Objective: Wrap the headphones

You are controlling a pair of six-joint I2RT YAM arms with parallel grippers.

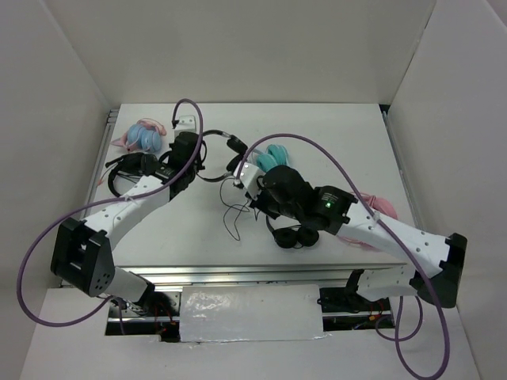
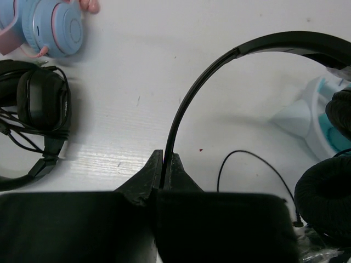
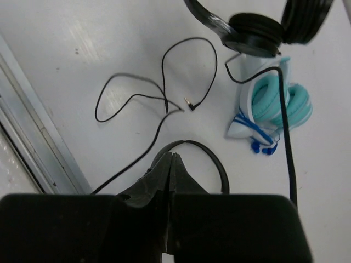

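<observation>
Both arms extended inward: left gripper (image 2: 163, 161) clamps the headphones (image 2: 274, 39), right gripper (image 3: 171, 159) pinches their cable (image 3: 216, 68)

The headphones (image 2: 285, 41) look smooth black plastic, their earcups (image 2: 326, 197) matt foam.

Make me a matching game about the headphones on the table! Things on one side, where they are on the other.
Things:
1 black headband
2 blue-pink pair
3 teal pair
4 plug

Places:
A far left corner
B lying free
C pinched by the left end effector
D next to a black earcup

Pairs: 1-C, 2-A, 3-D, 4-B
</observation>
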